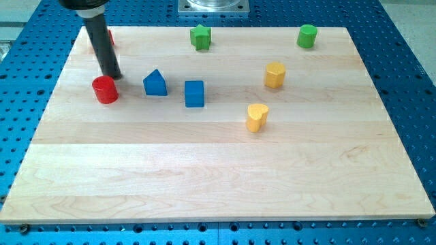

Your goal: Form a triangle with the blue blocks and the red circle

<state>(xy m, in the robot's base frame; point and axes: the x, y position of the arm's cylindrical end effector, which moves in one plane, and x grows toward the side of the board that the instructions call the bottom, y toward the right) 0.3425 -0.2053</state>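
A red circle block [105, 90] sits at the view's left on the wooden board [218, 177]. My tip [113, 75] is just above it in the view, touching or nearly touching its top-right edge. A blue block with a pointed top [155, 83] stands to the right of the red circle. A blue cube [194, 93] stands a little further right and slightly lower. The three lie in a shallow row.
Another red block [109, 37] is mostly hidden behind the rod at top left. A green star-like block [200, 37] and a green cylinder [307, 35] stand at the top edge. A yellow block [274, 74] and a yellow heart [257, 117] are right of centre.
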